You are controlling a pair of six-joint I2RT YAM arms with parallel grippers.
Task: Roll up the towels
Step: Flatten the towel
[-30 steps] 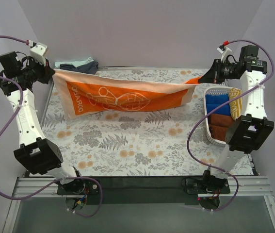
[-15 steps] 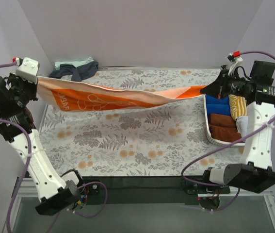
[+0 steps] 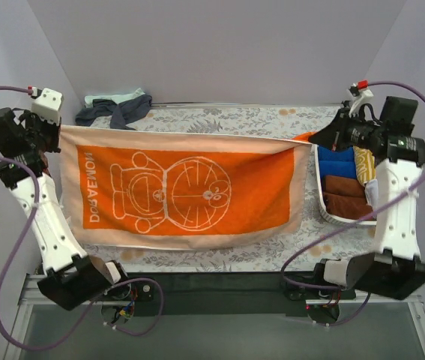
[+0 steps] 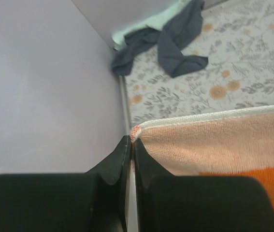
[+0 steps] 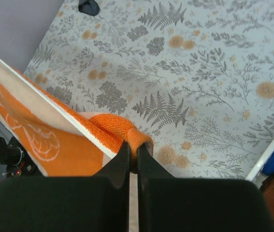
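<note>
Towel [image 3: 182,191] has gone from a twisted, sagging strip strung between the arms to a full open sheet, print up. Both arms have shifted a little and turned their wrists to make that happen.

Near hem sits at 6 o'clock, just inside the near edge of the cover [image 3: 212,118]. We can't tell how much of the cloth is actually resting on it.

Left gripper [image 4: 131,142] is clamped on the far-left corner at 10 o'clock, jaws pinched tight on the hem. Right gripper [image 5: 133,150] is clenched on the far-right corner at 2 o'clock, with a fold of orange bunched at its tips. Far edge runs nearly straight between them.

We read this as the spread step almost done. Next we'd lower it, let go so it lies flat, then roll. Risk is that the bunched right corner lands folded and the roll goes crooked.

Basket [image 3: 323,204] at 3 o'clock holds a blue roll [image 3: 337,159], brown roll [image 3: 343,195] and striped roll [image 3: 363,165].

Navy towel [image 3: 118,112] and mint towel [image 3: 115,97] lie crumpled at 11 o'clock by the back wall, not yet rolled.
</note>
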